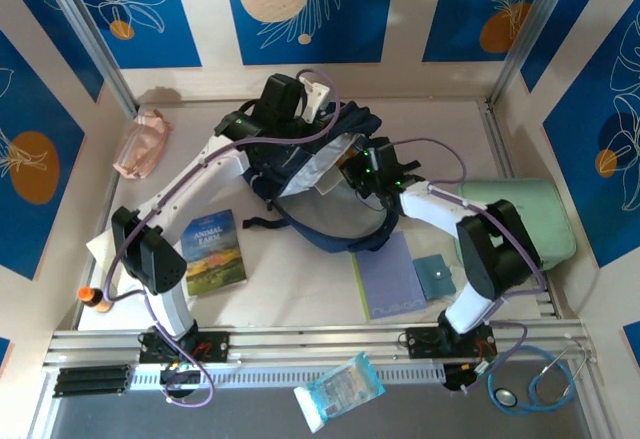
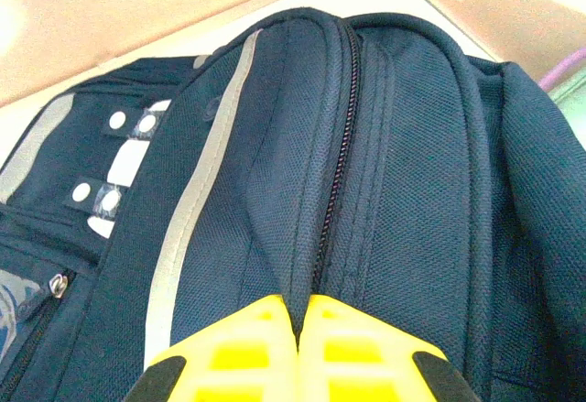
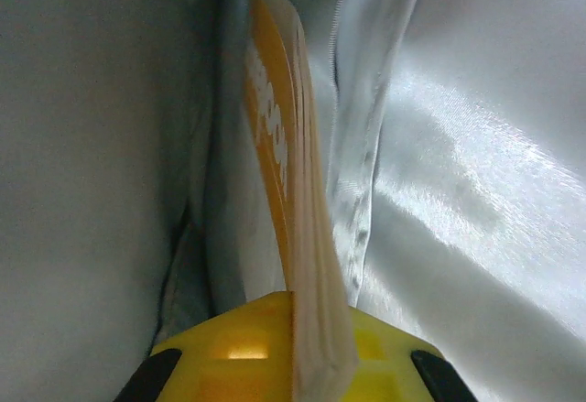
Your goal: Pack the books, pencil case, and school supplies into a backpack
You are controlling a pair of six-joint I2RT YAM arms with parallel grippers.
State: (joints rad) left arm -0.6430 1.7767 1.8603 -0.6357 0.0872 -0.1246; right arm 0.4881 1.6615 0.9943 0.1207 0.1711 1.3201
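Right gripper [image 3: 298, 318] clamps the thin, light, likely bendy book [image 3: 284, 173] by its edge; left gripper [image 2: 300, 318] pinches the floppy backpack [image 2: 403, 191] at its zip seam.

Blue floral wall panels [image 1: 300, 9]; pale tabletop [image 1: 300, 299]; metal corner posts [image 1: 90, 39].

The top view looks down from high above the near edge, facing far across the whole bench [image 1: 300, 294]. The left wrist camera sits close against the backpack [image 2: 412, 191], on its navy outside. The right wrist camera is close inside, facing its pale lining [image 3: 476, 146]. All three views share the backpack.
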